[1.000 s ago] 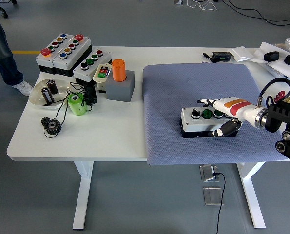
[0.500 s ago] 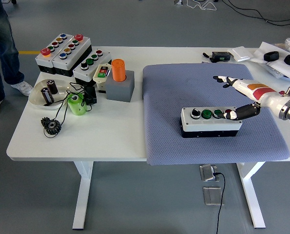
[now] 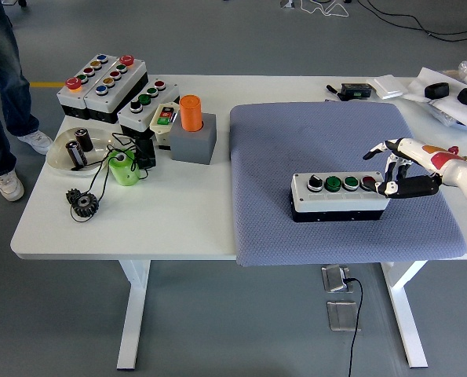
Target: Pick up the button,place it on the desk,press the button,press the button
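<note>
One hand only was in view, the right hand (image 3: pixel 402 169), which came in from the table's three o'clock edge and hovered just beside the right end of the button box (image 3: pixel 339 196). Its fingers (image 3: pixel 386 148) were spread and loose, grasping nothing, while the dark thumb (image 3: pixel 398 188) pointed toward the box's right end, near the red button; whether it touched the box could not be told. The left hand was out of sight.

The button box, white on top with a black base, lay flat on the blue-grey mat (image 3: pixel 343 177) that covered the right half of the white table (image 3: pixel 139 212). Its top carried a black selector knob, two green buttons and a red one in a row.

Toward ten o'clock on the table stood three more button boxes (image 3: pixel 111 82) close together, with a small cream-coloured switch box (image 3: pixel 165 116) just beside them. At about eleven o'clock an orange cylinder (image 3: pixel 191 112) stood upright in a grey block (image 3: pixel 194 141). Near nine o'clock sat a clear dish (image 3: pixel 76 149) holding dark cylindrical parts, a green cup (image 3: pixel 123 168) wound about with black wire, and a black gear (image 3: pixel 83 203) closer to the near edge.

A person's legs in jeans (image 3: pixel 1 78) and a white shoe showed at the far left, on the floor beyond the table.
</note>
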